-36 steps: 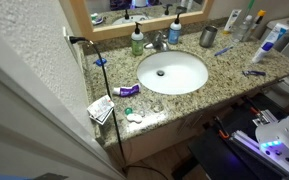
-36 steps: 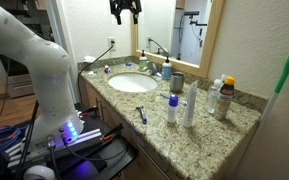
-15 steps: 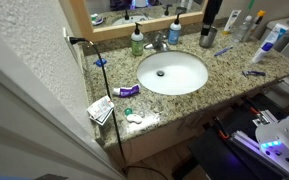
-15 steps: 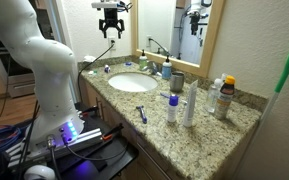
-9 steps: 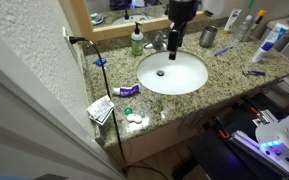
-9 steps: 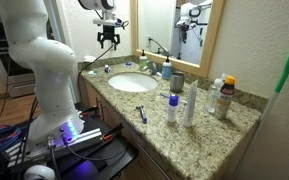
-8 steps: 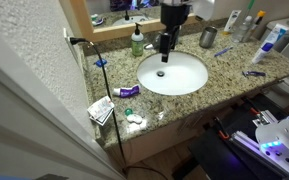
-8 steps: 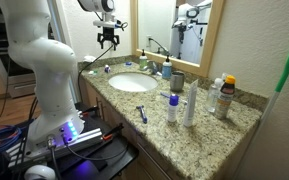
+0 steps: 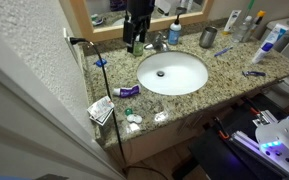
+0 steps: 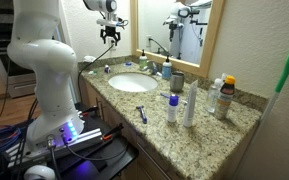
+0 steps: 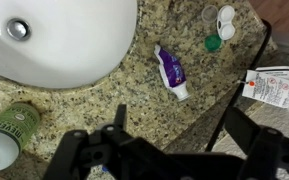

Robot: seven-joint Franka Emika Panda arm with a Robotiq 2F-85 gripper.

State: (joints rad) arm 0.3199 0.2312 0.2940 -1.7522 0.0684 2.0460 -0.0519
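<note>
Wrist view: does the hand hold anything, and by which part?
Nothing is held. The hand is open and empty above the granite counter, near a purple tube.

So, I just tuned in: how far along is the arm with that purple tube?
Nothing looks done: the purple tube lies untouched on the counter beside the sink. In hand: the gripper hovers open and empty above the counter. Left, probably: coming down and gripping it.
</note>
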